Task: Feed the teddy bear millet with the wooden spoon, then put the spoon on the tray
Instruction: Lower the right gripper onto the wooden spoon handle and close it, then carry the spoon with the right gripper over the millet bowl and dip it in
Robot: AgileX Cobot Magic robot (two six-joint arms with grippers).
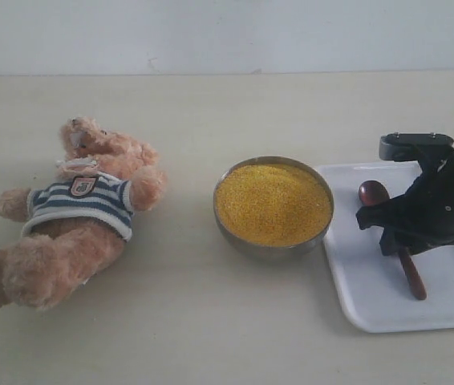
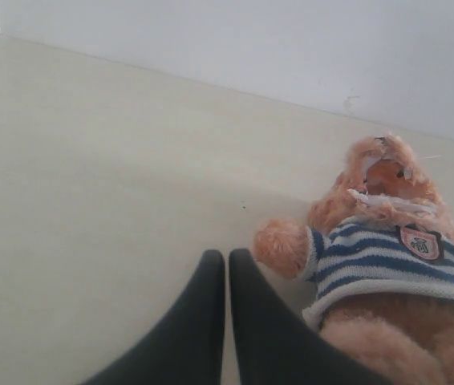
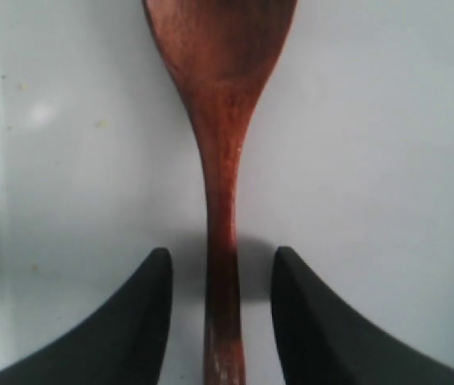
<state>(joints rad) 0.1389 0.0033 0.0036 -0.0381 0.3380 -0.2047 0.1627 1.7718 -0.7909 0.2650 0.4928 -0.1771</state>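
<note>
At the far left of the desk point(image 1: 211, 329), the bear point(image 1: 74, 212) is laid on its back, with its head turned toward the wall point(image 1: 211, 32) and its legs stretched toward the near left corner. A blue-and-white striped shirt point(image 1: 83, 200) with a small badge point(image 1: 82, 186) on the chest is worn by it. The left gripper point(image 2: 226, 261) is seen only in the left wrist view. Its jaws are brought together so that only a thin slit is left between them, and nothing is held. The tips are placed near the bear's point(image 2: 387, 265) outstretched paw but apart from it.

Near the middle of the desk, well apart from the bear, a round metal bowl point(image 1: 271, 250) is set upright. It is filled almost to the rim with a mound of yellow millet point(image 1: 273, 202).

Just beside the bowl on the right, the white tray point(image 1: 371, 309) is laid flat; whether the two rims touch cannot be told. The spoon point(image 1: 373, 193) is laid on the tray, its oval end toward the wall and its handle toward the near edge. The right gripper point(image 3: 221, 265) is lowered over the handle, so that the middle of the spoon is hidden in the exterior view. In the right wrist view the jaws are seen spread apart on either side of the spoon point(image 3: 223, 200) handle, with bare tray point(image 3: 387, 160) showing in the gap at each side; the handle is not clamped.
</note>
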